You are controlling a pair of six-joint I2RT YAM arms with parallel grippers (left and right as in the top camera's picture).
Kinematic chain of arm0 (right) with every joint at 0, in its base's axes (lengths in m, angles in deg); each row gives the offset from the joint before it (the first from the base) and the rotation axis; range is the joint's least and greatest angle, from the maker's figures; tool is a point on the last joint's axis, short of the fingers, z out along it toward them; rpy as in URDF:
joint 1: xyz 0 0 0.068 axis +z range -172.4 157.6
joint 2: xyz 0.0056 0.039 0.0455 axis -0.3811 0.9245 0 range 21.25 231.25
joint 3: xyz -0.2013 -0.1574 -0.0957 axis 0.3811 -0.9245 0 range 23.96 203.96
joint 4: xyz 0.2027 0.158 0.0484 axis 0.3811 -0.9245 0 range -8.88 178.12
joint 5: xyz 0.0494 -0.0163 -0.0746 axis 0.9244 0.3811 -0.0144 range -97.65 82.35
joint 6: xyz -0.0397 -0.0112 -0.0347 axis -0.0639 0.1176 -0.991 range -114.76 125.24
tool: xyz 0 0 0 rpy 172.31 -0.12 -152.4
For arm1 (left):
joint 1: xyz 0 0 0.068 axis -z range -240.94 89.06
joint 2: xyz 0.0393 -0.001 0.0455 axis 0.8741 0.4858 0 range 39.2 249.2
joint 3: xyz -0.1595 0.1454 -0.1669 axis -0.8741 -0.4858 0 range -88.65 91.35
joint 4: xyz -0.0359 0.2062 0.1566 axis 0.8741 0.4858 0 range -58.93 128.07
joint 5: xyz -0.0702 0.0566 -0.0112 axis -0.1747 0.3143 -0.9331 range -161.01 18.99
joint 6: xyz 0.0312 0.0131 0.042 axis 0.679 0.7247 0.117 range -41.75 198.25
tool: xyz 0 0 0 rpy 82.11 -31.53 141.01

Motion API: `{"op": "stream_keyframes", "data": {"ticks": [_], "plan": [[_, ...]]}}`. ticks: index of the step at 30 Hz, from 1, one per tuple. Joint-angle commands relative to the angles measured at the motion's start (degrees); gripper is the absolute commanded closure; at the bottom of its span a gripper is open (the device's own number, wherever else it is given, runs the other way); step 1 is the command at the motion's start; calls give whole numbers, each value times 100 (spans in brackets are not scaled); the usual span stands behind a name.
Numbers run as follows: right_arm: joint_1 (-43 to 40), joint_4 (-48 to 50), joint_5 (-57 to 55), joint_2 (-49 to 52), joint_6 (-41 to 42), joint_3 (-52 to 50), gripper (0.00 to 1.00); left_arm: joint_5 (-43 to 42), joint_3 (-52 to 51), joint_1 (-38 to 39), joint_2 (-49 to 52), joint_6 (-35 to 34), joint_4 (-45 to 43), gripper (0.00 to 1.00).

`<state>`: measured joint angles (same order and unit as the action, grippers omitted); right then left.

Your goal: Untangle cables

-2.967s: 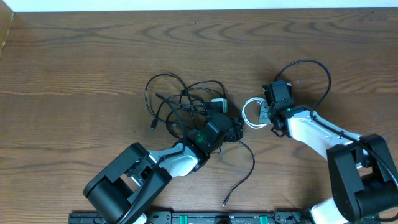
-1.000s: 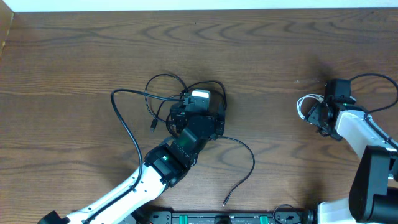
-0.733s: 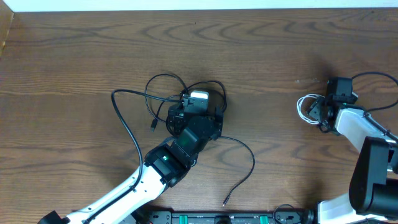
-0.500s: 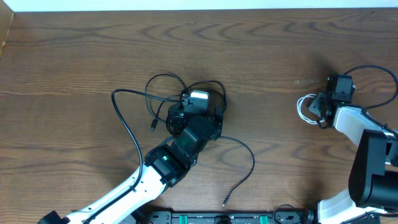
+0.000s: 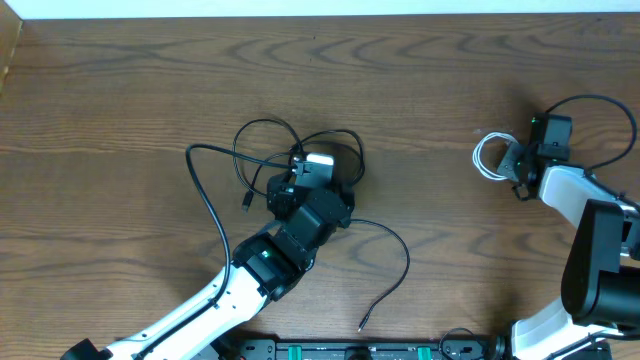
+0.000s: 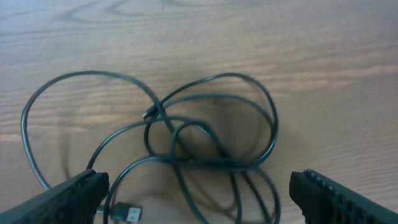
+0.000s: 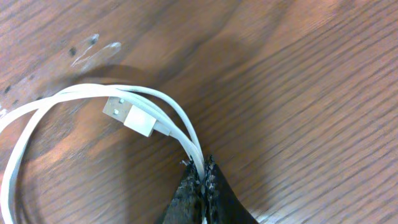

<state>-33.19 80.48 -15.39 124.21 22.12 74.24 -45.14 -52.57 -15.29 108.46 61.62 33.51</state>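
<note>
Lying near the middle of the brown wood-grain table (image 5: 120, 80), the thin black cables (image 6: 211, 163) formed one loose tangle of overlapping loops that crossed each other several times. In the left wrist view a small plug end (image 6: 127, 211) of this tangle rested flat on the wood at the lower left. In the overhead view one free black tail (image 5: 404, 252) curved out of the tangle toward the near edge of the table and ended on bare wood. The left gripper (image 6: 199, 186) was positioned directly above the tangle with its jaws spread wide. Its two black fingers (image 6: 74, 196) stood at either side of the loops and held nothing. Whether the fingers touched the wood could not be determined. The thin white cable (image 7: 186, 143) lay well apart from the black tangle, at the right side of the table, gathered into a small coil of a few turns. Its flat white USB plug (image 7: 127, 115) rested on the wood inside the coil. The right gripper (image 7: 202, 183) was closed fully on the white cable, with two strands running into the seam between its black pads. The remainder of the coil lay on the table just beside the fingertips.
</note>
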Motion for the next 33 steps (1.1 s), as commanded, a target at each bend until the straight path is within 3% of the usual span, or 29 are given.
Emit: {"op": "stream_keyframes", "data": {"ticks": [1, 7, 22, 29, 33], "plan": [[-343, -70, -393, 225, -111, 118, 99, 118, 52, 4, -57, 31, 203, 0], [-1189, 92, -612, 227, -111, 201, 99, 118, 52, 4, -57, 31, 378, 0], [-4030, 1956, -452, 229, -260, 212, 99, 118, 52, 4, -55, 31, 378, 0], [-4636, 2203, 46, 361, -103, 212, 99, 120, 52, 4, -55, 31, 378, 0], [-4719, 2194, 87, 555, 79, 212, 78, 118, 52, 4, -55, 31, 378, 0]]}}
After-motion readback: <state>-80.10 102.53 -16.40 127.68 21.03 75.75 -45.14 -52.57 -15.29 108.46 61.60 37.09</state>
